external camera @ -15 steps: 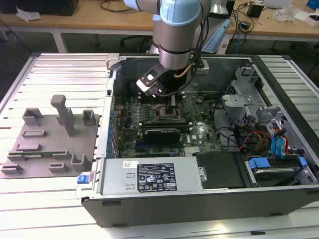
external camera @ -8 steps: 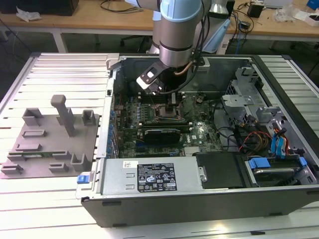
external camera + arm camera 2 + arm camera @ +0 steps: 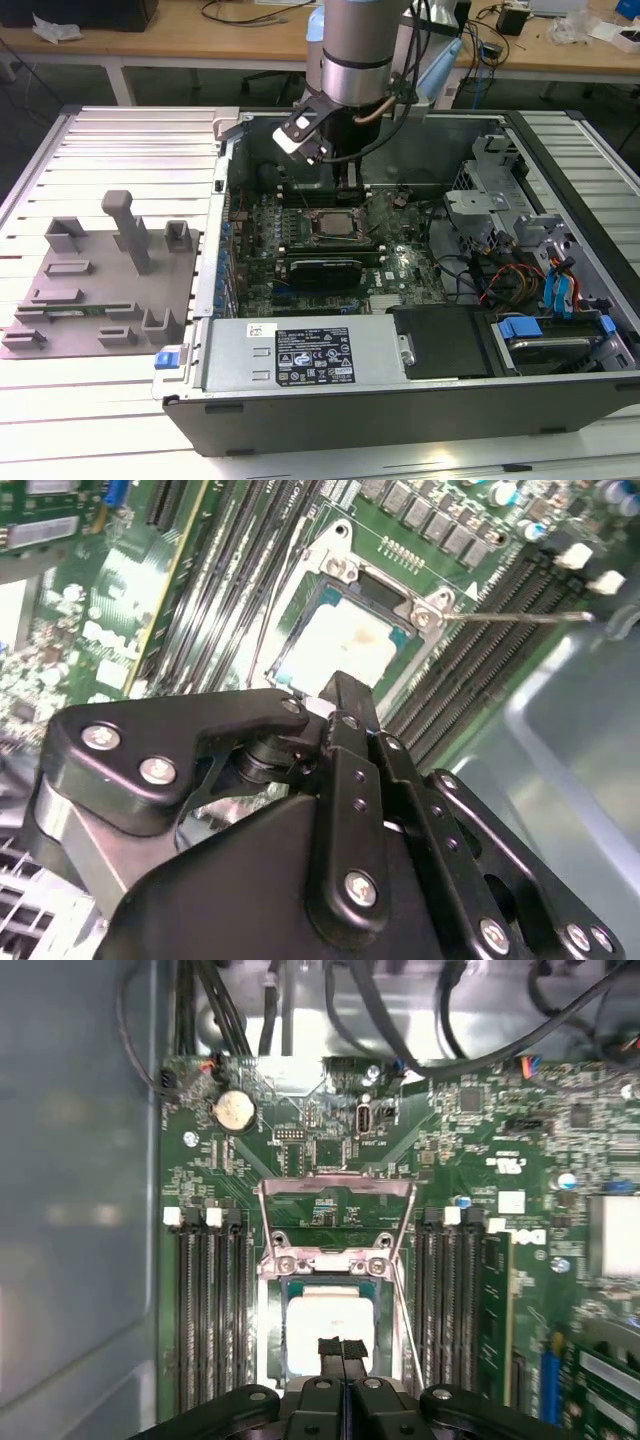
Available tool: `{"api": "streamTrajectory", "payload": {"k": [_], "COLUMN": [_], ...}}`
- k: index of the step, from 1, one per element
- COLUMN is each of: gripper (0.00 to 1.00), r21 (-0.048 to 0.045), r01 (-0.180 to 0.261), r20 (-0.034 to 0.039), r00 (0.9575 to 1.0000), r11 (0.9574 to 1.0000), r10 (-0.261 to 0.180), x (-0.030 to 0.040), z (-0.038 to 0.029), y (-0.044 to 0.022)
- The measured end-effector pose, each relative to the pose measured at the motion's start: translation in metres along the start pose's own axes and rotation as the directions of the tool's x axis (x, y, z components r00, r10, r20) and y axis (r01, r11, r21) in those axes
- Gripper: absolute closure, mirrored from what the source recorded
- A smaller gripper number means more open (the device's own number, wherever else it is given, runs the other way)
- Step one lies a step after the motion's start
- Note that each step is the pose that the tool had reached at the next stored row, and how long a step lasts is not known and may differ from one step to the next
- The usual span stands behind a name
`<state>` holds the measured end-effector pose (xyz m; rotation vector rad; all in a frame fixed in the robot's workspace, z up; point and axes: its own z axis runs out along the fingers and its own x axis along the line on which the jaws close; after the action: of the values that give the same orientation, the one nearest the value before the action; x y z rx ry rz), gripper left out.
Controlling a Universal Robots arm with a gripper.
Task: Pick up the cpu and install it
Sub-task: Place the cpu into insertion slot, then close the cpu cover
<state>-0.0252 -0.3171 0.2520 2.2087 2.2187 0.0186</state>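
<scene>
The cpu (image 3: 326,1323) is a pale silver square lying flat inside the motherboard's socket (image 3: 268,1312), also seen in the second wrist view as the cpu (image 3: 345,640). The socket's metal load frame (image 3: 335,1192) is swung open beyond it. My gripper (image 3: 343,1347) hangs just above the chip's near edge, its two black fingertips pressed together with nothing visible between them. In the second wrist view the gripper (image 3: 338,695) points down at the same edge. In the exterior view the gripper (image 3: 349,178) hovers inside the open computer case, just behind the socket (image 3: 334,224).
Memory slots (image 3: 208,1310) flank the socket on both sides. A thin metal lever (image 3: 515,617) sticks out beside the socket. Cables (image 3: 500,275) and drive cages (image 3: 485,200) fill the case on the exterior view's right. A grey fixture plate (image 3: 100,290) lies on the exterior view's left.
</scene>
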Motion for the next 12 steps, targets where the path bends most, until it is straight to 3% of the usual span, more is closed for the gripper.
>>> {"api": "streamTrajectory", "payload": {"k": [4,12], "gripper": [0.89,0.89], "r21": [0.0000,0.0000], "r01": [0.000,0.000], "r20": [0.0026,0.0045], "r00": [1.0000,1.0000], "r11": [1.0000,1.0000], "r10": [0.000,0.000], "x": [0.0002,0.0002], "z": [-0.0136,-0.0140], "y": [0.0002,0.0002]}}
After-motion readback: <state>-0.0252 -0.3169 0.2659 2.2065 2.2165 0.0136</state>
